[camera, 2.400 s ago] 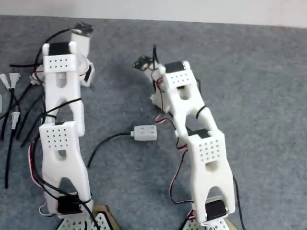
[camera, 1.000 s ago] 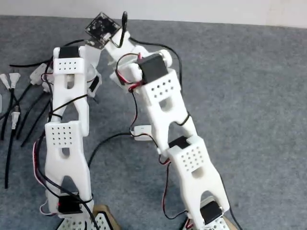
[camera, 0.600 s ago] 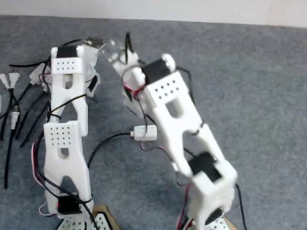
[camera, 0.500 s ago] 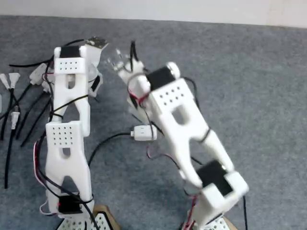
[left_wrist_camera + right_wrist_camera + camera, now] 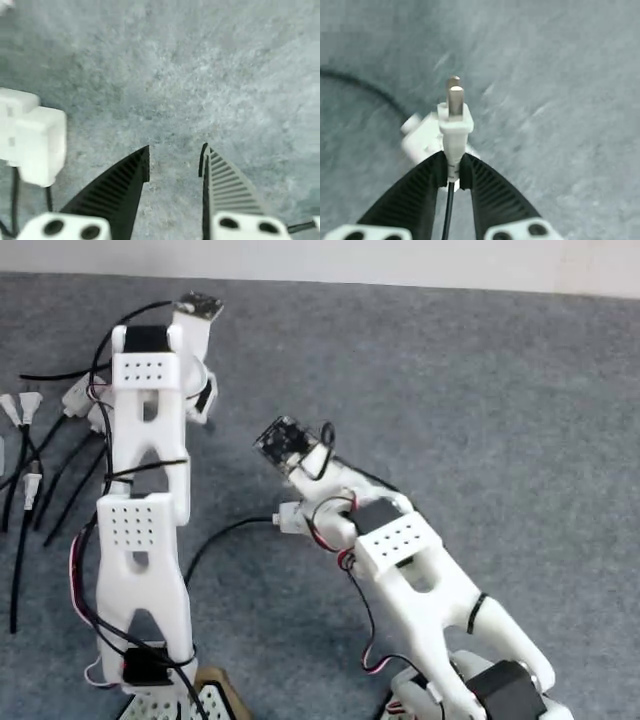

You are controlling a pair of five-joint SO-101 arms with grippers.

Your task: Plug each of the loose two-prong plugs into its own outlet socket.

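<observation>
My right gripper (image 5: 451, 167) is shut on a white two-prong plug (image 5: 453, 127), whose prongs point away from the wrist and whose black cord runs back between the fingers. Below the plug lies the white outlet block (image 5: 420, 140). From above, the outlet block (image 5: 289, 518) on its black cable sits under the right arm's wrist. My left gripper (image 5: 175, 160) hangs open over bare carpet, with white outlet blocks (image 5: 32, 142) off to one side of it. More loose plugs (image 5: 20, 406) lie at the table's far left.
Black cords (image 5: 40, 490) trail across the grey carpet at the left, beside the left arm (image 5: 140, 510). The right arm (image 5: 420, 580) folds low over the middle. The carpet to the right and at the back lies open.
The right arm has swung away from beside the left arm's wrist, coming up and back over the outlet block with the plug. The left arm has barely shifted.
</observation>
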